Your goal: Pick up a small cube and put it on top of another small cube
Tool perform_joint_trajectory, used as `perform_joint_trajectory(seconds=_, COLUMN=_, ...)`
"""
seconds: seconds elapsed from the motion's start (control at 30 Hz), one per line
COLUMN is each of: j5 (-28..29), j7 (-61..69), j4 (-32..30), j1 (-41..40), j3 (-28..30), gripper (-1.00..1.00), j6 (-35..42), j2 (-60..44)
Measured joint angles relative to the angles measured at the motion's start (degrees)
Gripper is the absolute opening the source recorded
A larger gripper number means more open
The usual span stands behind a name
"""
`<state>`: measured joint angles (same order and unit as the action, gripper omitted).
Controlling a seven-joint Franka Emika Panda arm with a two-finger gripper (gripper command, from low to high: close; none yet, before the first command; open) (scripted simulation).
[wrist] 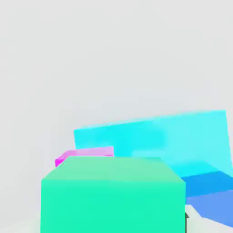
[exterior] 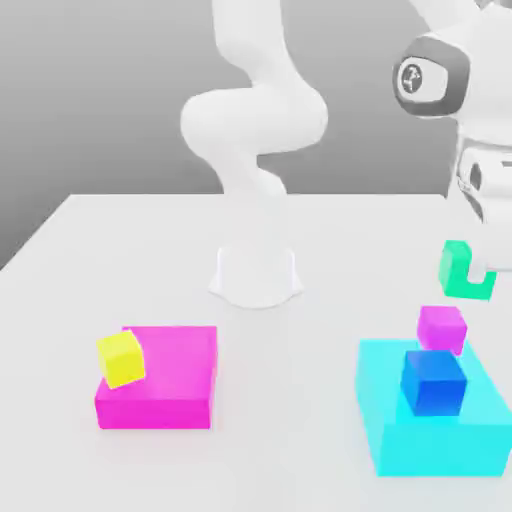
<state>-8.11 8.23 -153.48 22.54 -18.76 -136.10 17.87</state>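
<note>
A small green cube (exterior: 458, 272) hangs in the air at the exterior view's right, with my gripper (exterior: 472, 266) shut on it; one white finger covers part of the cube. In the hand view the green cube (wrist: 111, 195) sits right up against the camera. Just below it in the exterior view is a small magenta cube (exterior: 441, 328), beside the far edge of the big cyan block (exterior: 430, 440). A small blue cube (exterior: 434, 382) stands on that cyan block. The hand view shows the magenta cube (wrist: 86, 154), the cyan block (wrist: 173, 136) and the blue cube (wrist: 214, 193) beyond the held cube.
On the exterior view's left a flat magenta block (exterior: 165, 385) carries a small yellow cube (exterior: 121, 359). The arm's white base (exterior: 255, 270) stands at the middle back of the pale table (exterior: 280, 450).
</note>
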Motion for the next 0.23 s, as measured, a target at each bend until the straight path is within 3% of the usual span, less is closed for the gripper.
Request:
perform_joint_trajectory(seconds=0.1, j5=0.77, j7=0.00, j4=-2.20, j1=-0.07, j3=-0.54, gripper=-1.00, j6=-6.56, j2=-4.46)
perform_joint_trajectory(seconds=0.13, j5=1.24, j7=-0.32, j4=-2.79, j1=-0.25, j3=-0.77, gripper=1.00, j6=-8.79, j2=-6.13)
perform_joint_trajectory(seconds=0.23, j5=1.24, j7=-0.32, j4=-2.79, j1=-0.25, j3=-0.77, gripper=1.00, j6=-8.79, j2=-6.13)
